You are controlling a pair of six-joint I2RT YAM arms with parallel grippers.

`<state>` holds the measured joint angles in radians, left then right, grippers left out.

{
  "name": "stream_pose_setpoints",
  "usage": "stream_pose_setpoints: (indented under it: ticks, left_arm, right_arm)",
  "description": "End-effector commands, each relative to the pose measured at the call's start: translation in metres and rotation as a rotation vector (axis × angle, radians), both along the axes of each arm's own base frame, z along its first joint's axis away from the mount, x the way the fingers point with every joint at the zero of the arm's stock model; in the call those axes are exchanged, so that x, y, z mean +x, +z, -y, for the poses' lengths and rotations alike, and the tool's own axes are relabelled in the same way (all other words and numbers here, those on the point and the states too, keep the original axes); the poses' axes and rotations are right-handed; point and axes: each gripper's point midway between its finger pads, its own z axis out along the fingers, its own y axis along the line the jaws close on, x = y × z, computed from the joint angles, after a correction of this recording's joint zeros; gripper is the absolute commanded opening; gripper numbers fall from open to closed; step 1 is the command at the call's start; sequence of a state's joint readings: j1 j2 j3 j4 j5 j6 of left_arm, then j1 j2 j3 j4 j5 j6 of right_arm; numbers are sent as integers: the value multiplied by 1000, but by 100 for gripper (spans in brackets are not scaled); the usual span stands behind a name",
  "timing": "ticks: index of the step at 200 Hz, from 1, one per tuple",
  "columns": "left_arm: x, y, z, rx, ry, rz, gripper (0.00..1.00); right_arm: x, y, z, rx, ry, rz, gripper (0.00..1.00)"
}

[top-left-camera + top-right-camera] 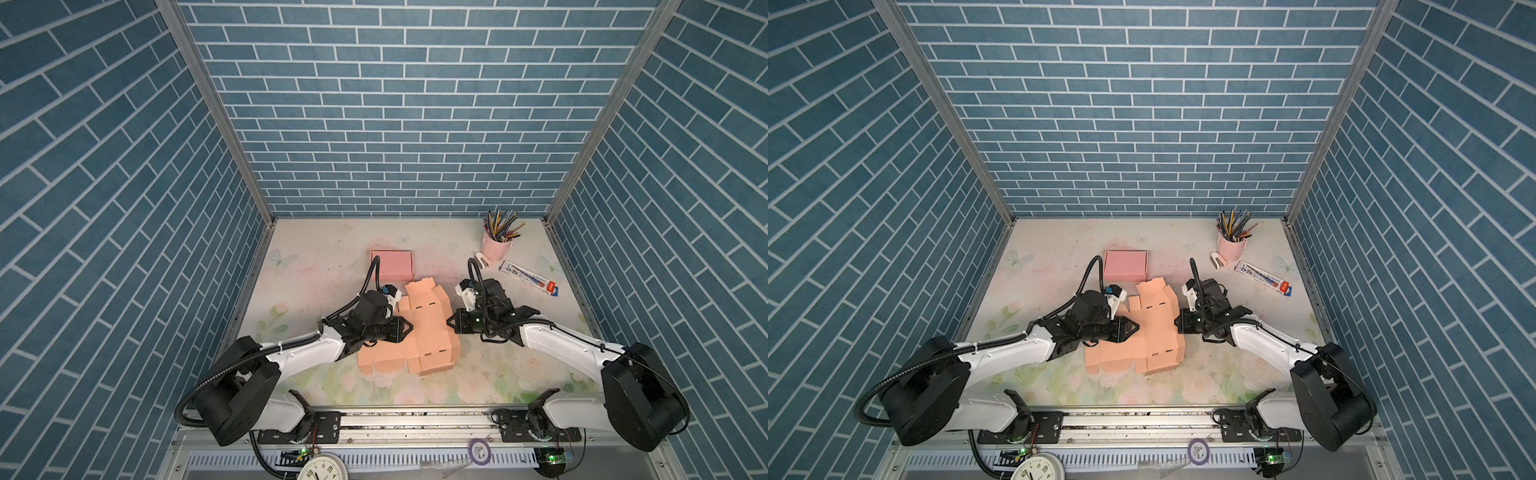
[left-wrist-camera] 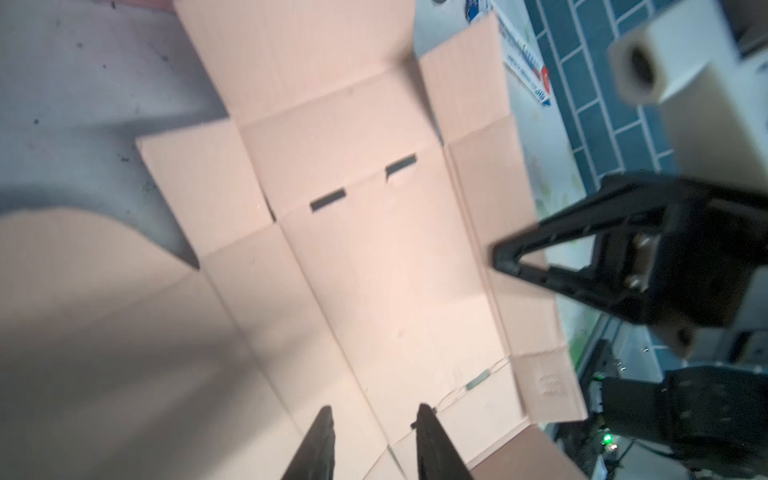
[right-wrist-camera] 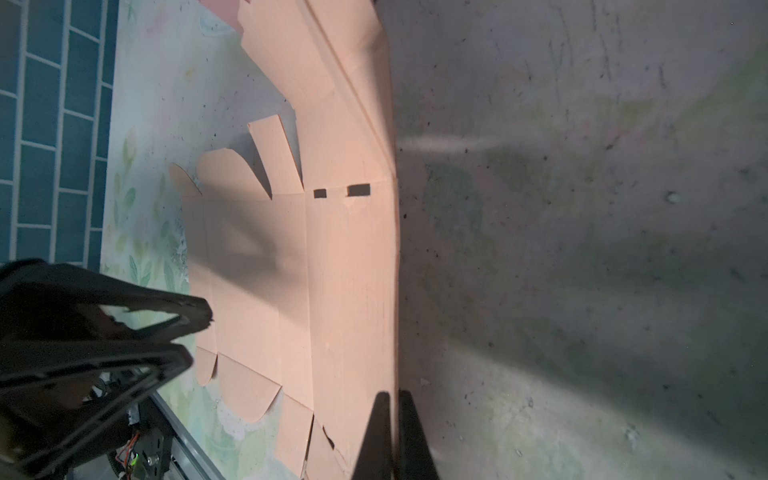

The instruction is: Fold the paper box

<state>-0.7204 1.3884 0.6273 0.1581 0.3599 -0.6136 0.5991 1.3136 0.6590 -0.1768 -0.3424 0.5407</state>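
Peach paper box (image 1: pixel 432 332) lies as a die-cut blank at the lower middle of both top views, on the flowered table (image 1: pixel 316 257) between the 2 arms. Most of it is flat: creased panels, 2 dark slots (image 2: pixel 328 199) across one fold, and rounded tabs (image 3: pixel 245 395) along the edge at the left of the right wrist view. Its right-hand strip looks tilted up off the table.

Folding looks barely begun, and I judge the step in hand to be raising that side wall. The right gripper (image 1: pixel 449 321) meets that edge with its jaws closed to a slit. In the right wrist view the cardboard edge runs straight into the slit, so it appears to pinch the box. The left gripper (image 1: pixel 409 328) hovers over the middle panel, jaws narrow with a clear gap and nothing between them.

The next move likely calls for the left fingers to pin the base beside the crease while the right one swings the wall upright. Otherwise the thin board may buckle off the crease.

Further up the frame sits a closed pink box (image 1: pixel 391 266), and at upper right a pink cup of pencils (image 1: pixel 496 245), both well apart from the work.
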Motion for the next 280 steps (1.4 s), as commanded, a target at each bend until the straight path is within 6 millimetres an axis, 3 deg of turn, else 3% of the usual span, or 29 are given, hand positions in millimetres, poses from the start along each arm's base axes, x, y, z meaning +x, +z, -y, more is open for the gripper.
stream_pose_setpoints:
  ticks: [1,67,126,200,280]
  left_arm:
    - [22,11,7,-29,11,24,22]
    - [80,15,23,-7,19,69,1]
    - [105,2,48,-24,-23,62,0]
    - [120,3,64,-33,-49,90,0]
    - [105,11,77,-44,-124,114,0]
  right_arm:
    - [-8,-6,9,-87,29,-2,0]
    - [-14,0,2,-60,53,14,0]
    - [-17,3,1,-43,53,20,0]
    - [-20,1,1,-41,56,17,0]
    - [-21,1,-1,-45,60,19,0]
